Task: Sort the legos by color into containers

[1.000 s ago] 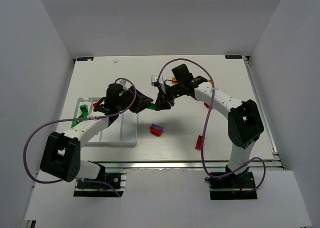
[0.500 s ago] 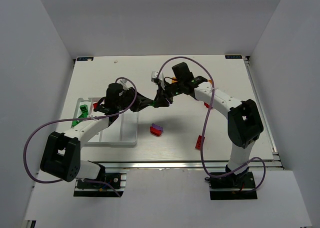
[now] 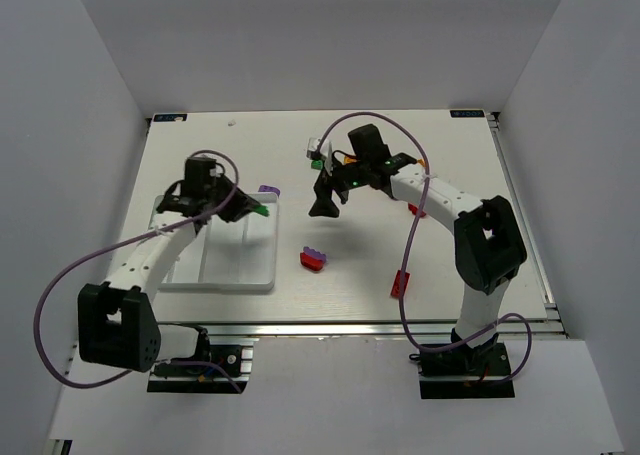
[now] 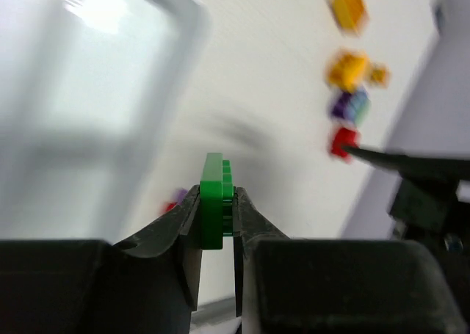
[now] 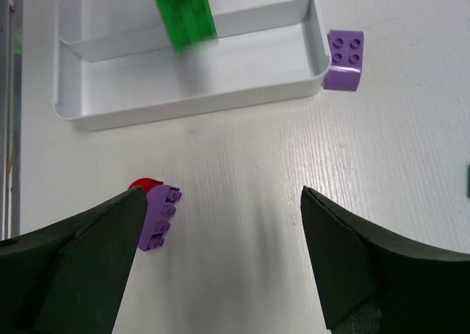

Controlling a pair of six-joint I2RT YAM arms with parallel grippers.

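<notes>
I see the left arm (image 3: 150, 260) rising from its base and bending to the right over the tray (image 3: 235, 275). The left gripper (image 3: 252, 211) hangs above the far right part of the tray. Its fingers are pressed together on a green lego (image 4: 217, 202), which is held on edge between them. The right arm (image 3: 455, 203) goes up from its base, folds at the elbow and stretches to the left. The right gripper (image 5: 222, 198) points down at the table (image 3: 350, 275), with its fingers wide apart and nothing between them. Under it, a purple lego (image 5: 160, 215) lies touching a red lego (image 5: 143, 185). A second purple lego (image 5: 344, 49) sits just beside the tray's corner, outside it.
</notes>
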